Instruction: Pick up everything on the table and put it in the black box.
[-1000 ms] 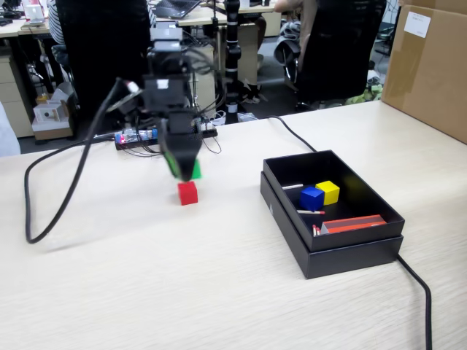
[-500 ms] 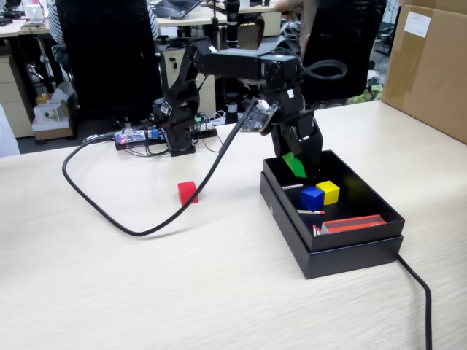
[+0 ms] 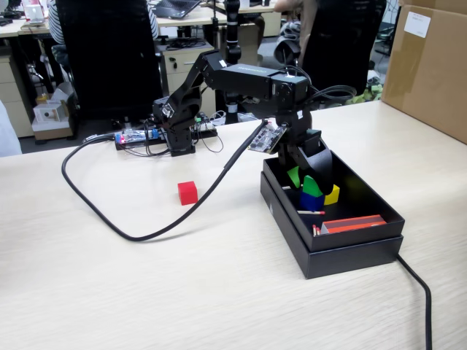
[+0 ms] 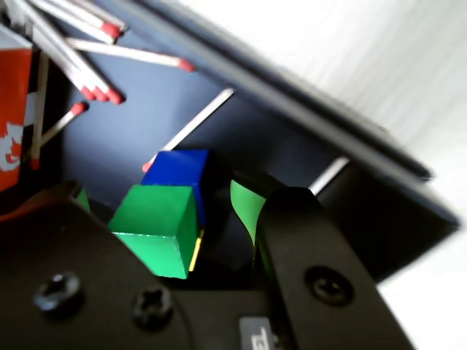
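Green cube [image 4: 157, 226] between parted claw [image 4: 171, 219] jaws, over blue cube [image 4: 179, 171]

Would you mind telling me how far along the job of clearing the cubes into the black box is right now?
Two cubes look done: the blue cube and the yellow cube lie inside the black box. In hand: the gripper is down in the box with its jaws apart, the green cube between them, over the blue one. Left: the red cube sits alone on the table.

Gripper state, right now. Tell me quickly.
Gripper: open, over the black box. The green cube sits between its fingers, clear of the right one in the wrist view; contact with the other cannot be told.
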You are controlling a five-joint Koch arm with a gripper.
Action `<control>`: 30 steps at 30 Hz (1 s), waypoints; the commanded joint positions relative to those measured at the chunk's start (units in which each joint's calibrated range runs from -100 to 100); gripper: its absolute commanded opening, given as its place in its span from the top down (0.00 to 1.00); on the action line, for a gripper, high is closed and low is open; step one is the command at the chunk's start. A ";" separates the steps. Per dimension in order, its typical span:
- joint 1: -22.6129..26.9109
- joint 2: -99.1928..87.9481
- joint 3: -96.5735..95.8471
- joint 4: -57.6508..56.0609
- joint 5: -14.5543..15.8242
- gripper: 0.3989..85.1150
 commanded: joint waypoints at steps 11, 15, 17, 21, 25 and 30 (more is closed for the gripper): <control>-9.52 -50.41 -21.71 -1.51 -4.59 0.49; -14.02 -59.59 -38.57 -1.51 -7.72 0.47; -16.61 -62.69 -49.36 -1.34 -9.57 0.46; -18.95 -62.23 -57.70 0.13 -11.53 0.46; -19.49 -57.64 -58.97 1.08 -11.67 0.46; -19.78 -52.70 -59.34 4.19 -11.72 0.46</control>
